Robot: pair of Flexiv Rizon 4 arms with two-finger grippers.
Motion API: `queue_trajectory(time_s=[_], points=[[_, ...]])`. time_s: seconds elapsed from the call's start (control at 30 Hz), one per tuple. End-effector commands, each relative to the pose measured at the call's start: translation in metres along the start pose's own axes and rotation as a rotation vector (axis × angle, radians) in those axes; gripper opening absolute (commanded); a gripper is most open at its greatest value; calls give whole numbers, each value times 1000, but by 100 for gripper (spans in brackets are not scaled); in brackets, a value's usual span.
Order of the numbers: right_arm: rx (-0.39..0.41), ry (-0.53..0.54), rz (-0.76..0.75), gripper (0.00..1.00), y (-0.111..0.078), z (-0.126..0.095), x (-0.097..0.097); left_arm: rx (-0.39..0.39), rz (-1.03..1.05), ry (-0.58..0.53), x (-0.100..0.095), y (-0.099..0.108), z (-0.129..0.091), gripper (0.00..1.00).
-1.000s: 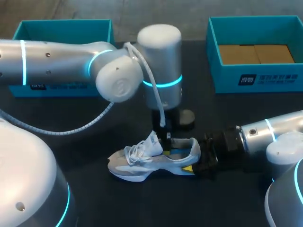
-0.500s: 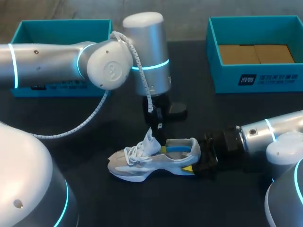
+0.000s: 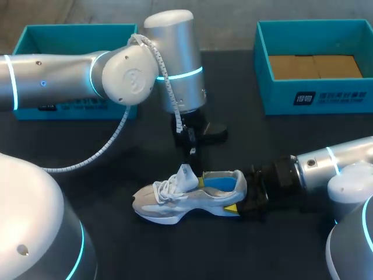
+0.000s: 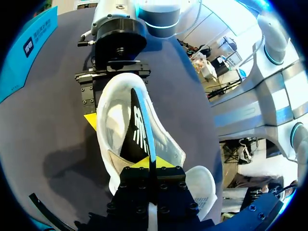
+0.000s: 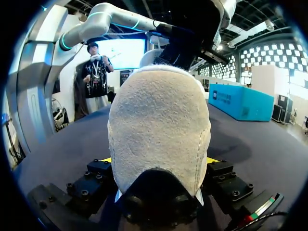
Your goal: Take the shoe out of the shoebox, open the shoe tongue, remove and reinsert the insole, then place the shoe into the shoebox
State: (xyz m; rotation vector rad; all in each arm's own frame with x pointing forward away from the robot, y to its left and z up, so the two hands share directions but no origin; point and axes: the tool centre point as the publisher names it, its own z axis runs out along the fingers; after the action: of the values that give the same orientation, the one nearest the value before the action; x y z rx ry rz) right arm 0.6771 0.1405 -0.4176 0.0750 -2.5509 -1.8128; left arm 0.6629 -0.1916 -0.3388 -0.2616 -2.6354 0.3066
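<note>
shoe (image 3: 192,198) on the table (image 3: 175,251), out of the shoebox (image 3: 315,96) | your right gripper (image 3: 240,198) clamps the heel (image 5: 159,130) from both sides, anchoring it | your left gripper (image 4: 154,163) pinches the insole, holding it up on edge inside the shoe

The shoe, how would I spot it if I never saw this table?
Look at the dark table with two teal boxes at its back. In the middle lies the shoe, heel in the right end effector. It alone has laces and a blue inside.
</note>
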Motion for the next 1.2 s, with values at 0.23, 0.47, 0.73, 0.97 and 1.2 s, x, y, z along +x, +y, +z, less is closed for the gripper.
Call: queue_trajectory(time_s=[0.23, 0.47, 0.73, 0.97, 1.2], points=[[5, -1, 0, 0, 1, 1, 1, 23, 17, 0, 2, 0, -5, 0], [5, -1, 0, 0, 1, 1, 1, 20, -12, -42, 0, -4, -3, 50], [5, -1, 0, 0, 1, 1, 1, 13, -5, -173, 12, -14, -8, 69], [5, -1, 0, 0, 1, 1, 1, 19, 8, -311, 24, -27, -16, 65], [5, -1, 0, 0, 1, 1, 1, 1, 17, -472, 33, -37, -16, 64]])
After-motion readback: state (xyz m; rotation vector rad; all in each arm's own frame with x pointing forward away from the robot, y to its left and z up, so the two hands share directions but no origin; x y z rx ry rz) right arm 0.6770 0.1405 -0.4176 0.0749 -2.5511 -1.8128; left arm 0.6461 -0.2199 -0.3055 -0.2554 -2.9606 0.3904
